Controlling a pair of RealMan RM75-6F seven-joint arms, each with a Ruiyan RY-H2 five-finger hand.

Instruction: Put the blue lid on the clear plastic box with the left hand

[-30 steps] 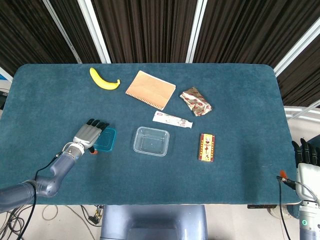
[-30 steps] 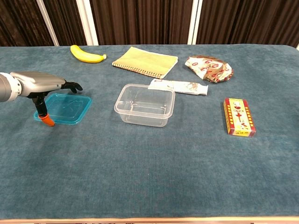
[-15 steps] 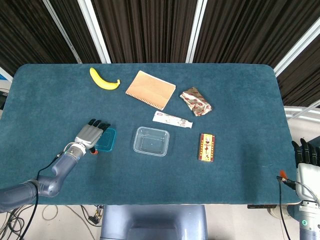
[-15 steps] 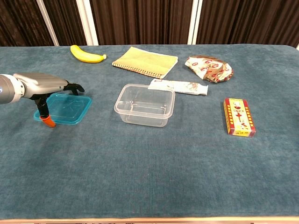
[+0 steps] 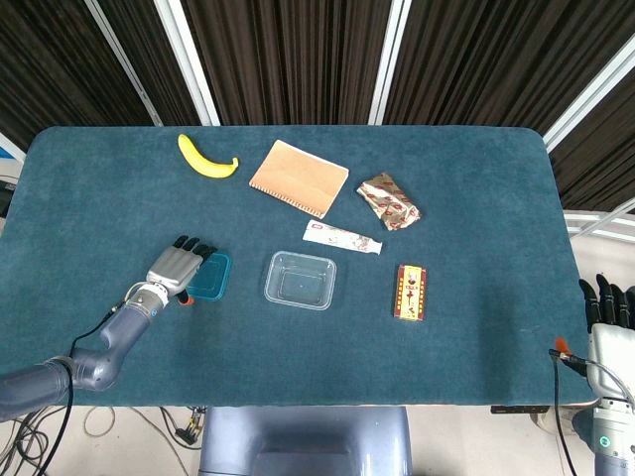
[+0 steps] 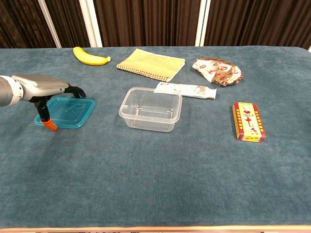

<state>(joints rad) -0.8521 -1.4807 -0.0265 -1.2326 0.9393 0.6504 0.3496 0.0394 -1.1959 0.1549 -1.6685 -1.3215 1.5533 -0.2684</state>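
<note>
The left hand [image 6: 41, 87] is closing its fingers and thumb on the flat blue plastic lid [image 6: 68, 112] toward the table's [image 6: 155, 184] left edge. The clear rectangular plastic box [image 6: 150, 108] lies to the lid's right, well apart.

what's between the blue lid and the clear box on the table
Nothing: only bare blue cloth lies between the blue lid and the clear plastic box. Both views show it, the chest view most clearly.

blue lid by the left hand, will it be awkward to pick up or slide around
The blue lid looks thin and lies flat on the cloth, so getting fingers under its rim is probably fiddly. It seems light, thin plastic, so likely to flex. The left hand closing on it could easily nudge it.
</note>
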